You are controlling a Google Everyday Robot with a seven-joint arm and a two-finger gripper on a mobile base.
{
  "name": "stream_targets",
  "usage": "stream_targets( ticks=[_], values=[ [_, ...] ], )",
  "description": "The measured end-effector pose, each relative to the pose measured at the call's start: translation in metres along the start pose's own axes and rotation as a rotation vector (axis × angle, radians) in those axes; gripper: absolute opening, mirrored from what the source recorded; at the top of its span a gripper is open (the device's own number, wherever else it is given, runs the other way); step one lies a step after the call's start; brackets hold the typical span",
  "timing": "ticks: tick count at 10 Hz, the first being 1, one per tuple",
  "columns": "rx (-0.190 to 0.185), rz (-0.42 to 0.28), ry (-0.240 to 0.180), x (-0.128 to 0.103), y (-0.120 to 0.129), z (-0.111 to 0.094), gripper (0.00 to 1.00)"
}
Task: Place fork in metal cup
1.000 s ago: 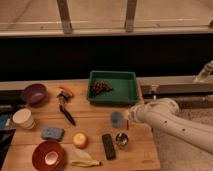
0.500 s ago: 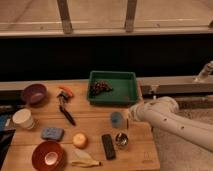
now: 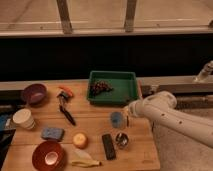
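The metal cup (image 3: 121,139), small and shiny, stands near the table's front edge, right of the black remote (image 3: 108,146). My gripper (image 3: 128,114) comes in from the right on the white arm. It hangs just right of the blue cup (image 3: 117,119), above and slightly behind the metal cup. It is shut on the fork (image 3: 127,120), which shows only as a slim dark sliver pointing down beside the blue cup.
A green tray (image 3: 131,95) holding grapes (image 3: 100,87) stands at the back. To the left are a purple bowl (image 3: 34,93), a black-handled utensil (image 3: 65,111), a white cup (image 3: 23,119), a blue sponge (image 3: 52,133), an orange fruit (image 3: 80,140), a red bowl (image 3: 48,155) and a banana (image 3: 85,162).
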Motion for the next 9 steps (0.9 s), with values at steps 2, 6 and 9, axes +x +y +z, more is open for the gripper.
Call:
stream_targets(
  ticks=[2, 6, 9],
  values=[
    [0.021, -0.014, 0.029, 0.001, -0.003, -0.009, 0.0],
    [0.005, -0.036, 0.087, 0.007, 0.0, -0.015, 0.0],
    [-0.035, -0.053, 0.136, 0.014, 0.0, -0.006, 0.0]
  ],
)
